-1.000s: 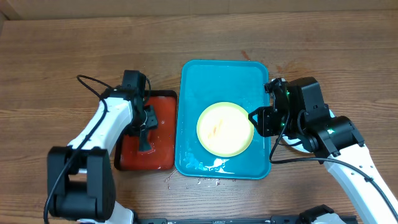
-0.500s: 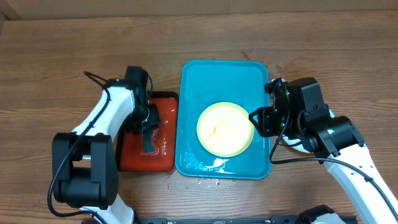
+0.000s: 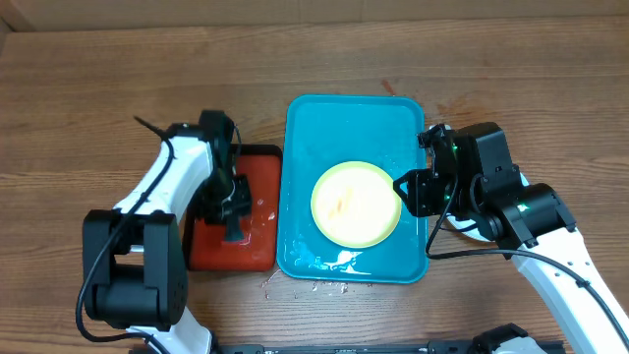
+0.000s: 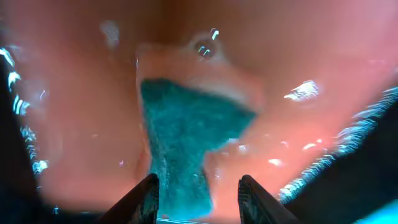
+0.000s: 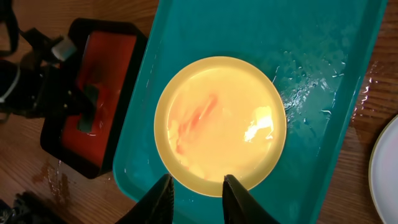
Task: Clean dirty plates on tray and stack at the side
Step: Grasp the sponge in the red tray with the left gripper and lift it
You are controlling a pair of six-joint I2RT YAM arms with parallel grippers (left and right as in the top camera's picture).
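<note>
One pale yellow-green plate (image 3: 356,204) with an orange-red smear lies in the turquoise tray (image 3: 334,128). My right gripper (image 3: 401,189) is open and empty at the plate's right rim. In the right wrist view the open fingers (image 5: 200,202) hover over the near rim of the plate (image 5: 221,121) in the tray (image 5: 261,31). The edge of a light blue-white plate (image 5: 388,168) shows outside the tray, on the wood. My left gripper (image 3: 232,221) is down in the red tray. It is open (image 4: 199,186), with a teal sponge (image 4: 183,137) lying between its fingers in wet red liquid.
The red tray with black rim (image 3: 257,236) sits against the turquoise tray's left side, and also shows in the right wrist view (image 5: 112,56). Water drops and specks (image 3: 324,287) lie on the wooden table by the tray's front edge. Cables trail from the left arm.
My left arm has moved a little toward the front and the gripper has shifted slightly within the red tray. The right arm and the plate have not moved.
</note>
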